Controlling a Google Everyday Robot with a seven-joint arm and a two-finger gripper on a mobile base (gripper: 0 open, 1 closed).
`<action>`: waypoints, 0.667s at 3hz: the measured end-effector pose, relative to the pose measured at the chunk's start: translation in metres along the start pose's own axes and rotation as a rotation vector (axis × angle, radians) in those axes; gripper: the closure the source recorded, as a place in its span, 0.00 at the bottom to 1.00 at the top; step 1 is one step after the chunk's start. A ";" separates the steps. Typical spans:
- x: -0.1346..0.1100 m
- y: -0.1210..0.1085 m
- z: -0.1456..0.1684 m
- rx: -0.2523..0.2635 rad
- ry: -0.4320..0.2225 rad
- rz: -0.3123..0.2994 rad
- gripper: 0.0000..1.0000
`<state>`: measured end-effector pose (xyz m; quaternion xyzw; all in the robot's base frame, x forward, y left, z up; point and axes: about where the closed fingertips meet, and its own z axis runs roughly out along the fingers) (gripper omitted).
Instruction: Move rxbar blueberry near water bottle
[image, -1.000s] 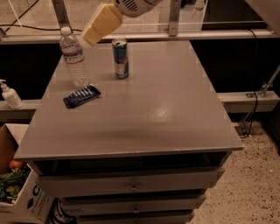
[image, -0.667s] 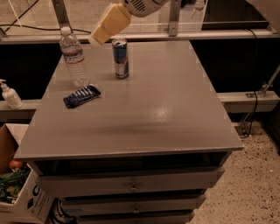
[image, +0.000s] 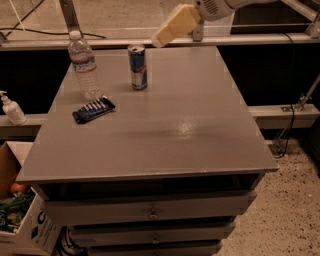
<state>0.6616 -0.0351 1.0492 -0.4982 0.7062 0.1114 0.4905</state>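
The rxbar blueberry (image: 93, 109), a flat navy bar with white lettering, lies on the grey table (image: 165, 130) at its left side. The water bottle (image: 84, 65), clear with a white cap and a white-and-red label, stands upright just behind the bar, a small gap apart. My gripper (image: 175, 25) is a cream-coloured shape high above the table's far edge, to the right of the can, well away from the bar and holding nothing that I can see.
A blue-and-silver drink can (image: 138, 66) stands upright right of the bottle. A white pump bottle (image: 11, 108) sits on a ledge left of the table. A cardboard box (image: 20, 220) stands on the floor at lower left. Drawers (image: 150, 212) are below the tabletop.
My gripper has moved to the right and slightly up, away from the bottle. The bar, bottle and can have not moved.
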 end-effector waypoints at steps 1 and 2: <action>0.032 -0.026 -0.049 0.075 -0.029 0.059 0.00; 0.032 -0.026 -0.049 0.075 -0.029 0.059 0.00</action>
